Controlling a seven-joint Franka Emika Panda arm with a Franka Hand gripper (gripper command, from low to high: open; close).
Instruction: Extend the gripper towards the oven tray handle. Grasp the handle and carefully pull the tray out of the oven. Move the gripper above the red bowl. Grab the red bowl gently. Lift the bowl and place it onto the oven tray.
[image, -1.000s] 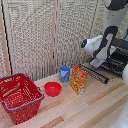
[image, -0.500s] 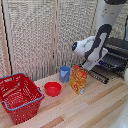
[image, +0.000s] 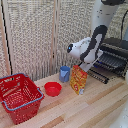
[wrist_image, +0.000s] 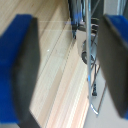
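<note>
Projecting from the mouth of the boxy dark grey-black toaster oven (image: 116, 54), the flat dark wire tray (image: 106, 64) of thin parallel metal bars lies level, its long axis running across the oven's width and its front edge turned toward the exterior view's left. The white blocky gripper (image: 89, 64) sits just in front of that edge, at the end of a thick white jointed arm (image: 102, 25) that drops from above.

The wrist view supplies what the exterior view hides — the two dark, blue-tipped fingers (wrist_image: 22, 70) stand wide apart with nothing between them but pale planks and a thin silvery rod (wrist_image: 89, 55) of the rack running through the gap. No contact with the rod can be made out.

Out on the light wooden table (image: 75, 107), the small round glossy red bowl (image: 52, 88) rests upright, well apart from the tray. Near it stand a blue cup (image: 65, 74) and a yellow-orange printed carton (image: 78, 79), upright and slightly turned. Toward the exterior view's left sits a big red mesh basket (image: 19, 95) with blue handles. A pale woven screen (image: 45, 35) backs everything.
</note>
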